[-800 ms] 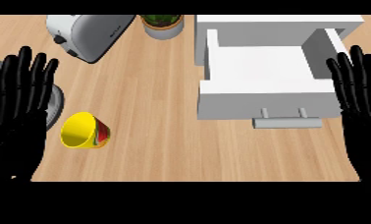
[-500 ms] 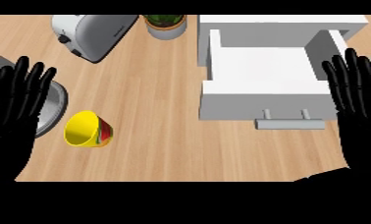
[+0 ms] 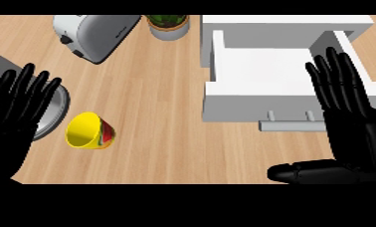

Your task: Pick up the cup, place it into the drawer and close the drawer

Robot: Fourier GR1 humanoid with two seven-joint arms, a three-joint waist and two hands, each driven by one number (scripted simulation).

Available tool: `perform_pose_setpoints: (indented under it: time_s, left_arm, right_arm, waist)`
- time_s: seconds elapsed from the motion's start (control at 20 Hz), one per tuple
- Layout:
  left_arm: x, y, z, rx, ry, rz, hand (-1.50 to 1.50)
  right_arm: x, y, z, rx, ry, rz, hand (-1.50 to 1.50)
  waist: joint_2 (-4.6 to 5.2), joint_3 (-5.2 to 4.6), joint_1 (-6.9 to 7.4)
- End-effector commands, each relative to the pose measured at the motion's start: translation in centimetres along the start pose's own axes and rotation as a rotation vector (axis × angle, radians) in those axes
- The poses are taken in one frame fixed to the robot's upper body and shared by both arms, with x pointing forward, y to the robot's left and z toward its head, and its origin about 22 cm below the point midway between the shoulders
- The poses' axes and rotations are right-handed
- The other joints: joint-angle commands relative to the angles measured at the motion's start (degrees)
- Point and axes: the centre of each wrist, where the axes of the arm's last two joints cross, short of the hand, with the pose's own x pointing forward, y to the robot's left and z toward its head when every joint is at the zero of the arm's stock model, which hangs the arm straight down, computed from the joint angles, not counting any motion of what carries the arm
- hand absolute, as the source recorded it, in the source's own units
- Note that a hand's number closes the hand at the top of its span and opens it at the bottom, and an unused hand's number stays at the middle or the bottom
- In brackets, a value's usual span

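— At the far left edge of the frame, the left hand (image 3: 26, 102) has its fingers straight and spread, holding nothing. Just to its right, at lower left, the yellow cup (image 3: 89, 131) stands upright on the counter (image 3: 158, 121), mouth up.

— And that grey round thing under the hand?

— Some metal dish (image 3: 51, 114), mostly hidden. The cup sits just beside its rim, so I'd worry that fingers curling in might strike the dish or knock the cup over, since it's standing upright.

— Anything further up?

— The toaster (image 3: 95, 34) at upper left and a potted plant (image 3: 169, 24) top centre, both well apart from the cup.

— The drawer?

— The white drawer (image 3: 260, 79) at right is pulled open, nothing in it. The right hand (image 3: 345, 106) lies over its right side, fingers straight and open, thumb out, holding nothing. Its forearm could get in the way of the drop, or nudge the handle (image 3: 294, 125) early.
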Motion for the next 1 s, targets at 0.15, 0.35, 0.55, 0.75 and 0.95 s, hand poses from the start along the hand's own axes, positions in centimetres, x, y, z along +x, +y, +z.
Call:
perform_pose_setpoints:
  time_s: [0.15, 0.35, 0.55, 0.75, 0.95]
  left_arm:
    - [2.1, -0.3, 0.2, -0.009, 0.020, 0.029, -1.50]
    - [-1.2, 0.8, -0.5, 0.004, 0.038, 0.026, -1.50]
    - [-1.1, 0.3, 2.3, 0.022, 0.052, 0.026, -1.50]
    - [-0.8, 1.2, 0.3, 0.059, 0.067, 0.010, -1.50]
    - [-1.2, 1.5, 1.9, 0.072, 0.094, -0.003, -1.50]
  right_arm:
    - [2.0, 1.2, -0.5, 0.017, 0.003, -0.019, -1.50]
    - [1.0, -0.2, -2.0, 0.016, -0.005, -0.001, -1.50]
    - [-1.8, 0.5, -0.6, 0.016, -0.005, -0.005, -1.50]
    - [0.5, 0.3, -1.1, -0.008, -0.002, -0.003, -1.50]
    - [1.8, -1.4, -1.3, -0.006, -0.013, -0.010, -1.50]
  waist:
    - [-0.05, 0.03, -0.03]
    - [0.03, 0.02, -0.10]
    - [0.00, 0.03, 0.14]
    - [-0.01, 0.02, -0.10]
    - [-0.02, 0.02, -0.01]
